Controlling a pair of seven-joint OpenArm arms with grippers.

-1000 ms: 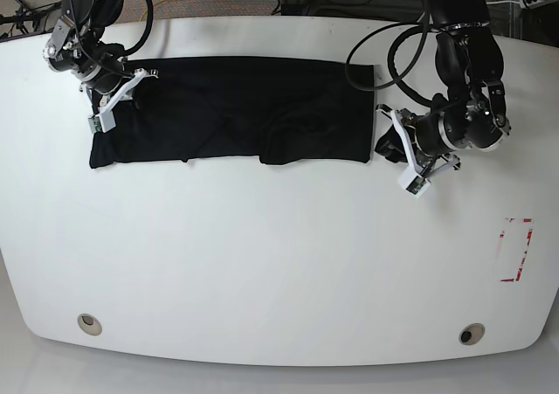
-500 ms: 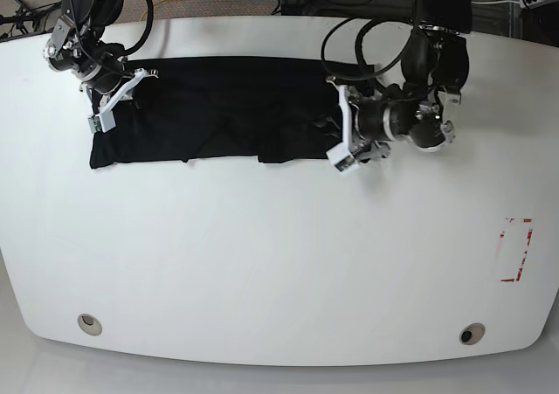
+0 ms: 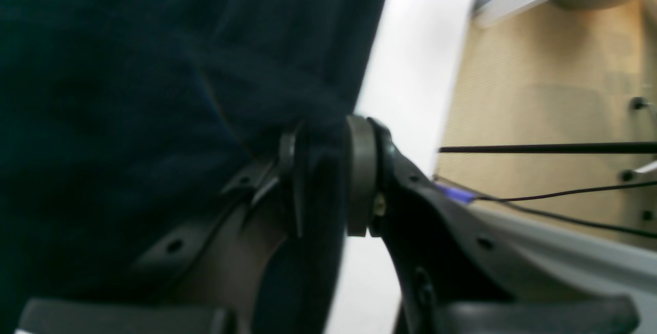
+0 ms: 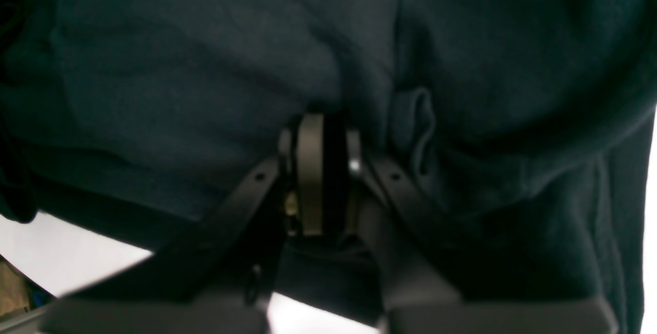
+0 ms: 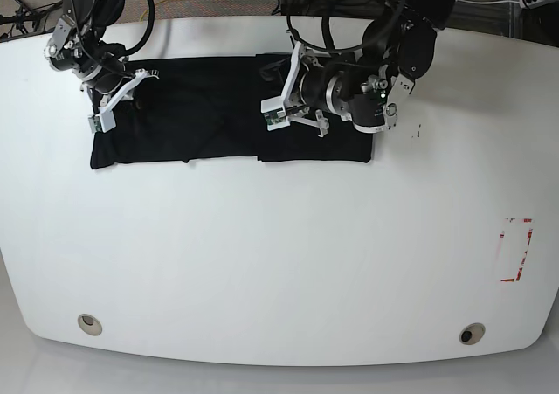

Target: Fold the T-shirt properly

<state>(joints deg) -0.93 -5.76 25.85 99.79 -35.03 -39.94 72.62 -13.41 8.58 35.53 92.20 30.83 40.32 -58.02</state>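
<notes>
While the left jaws (image 3: 323, 175) stay clamped on a bunched edge of the T-shirt (image 5: 218, 106), black cloth fills the space to one side of them and bare worktop (image 5: 279, 254) shows just past the other. The right jaws (image 4: 321, 170) pinch a fold of the same shirt, cloth all around them. To fold well, the carried end should probably travel low and level across the shirt (tension even, no twist) until edges line up. Beyond both jaws the shirt lies as a long band; ahead of it the worktop is broad and open.
</notes>
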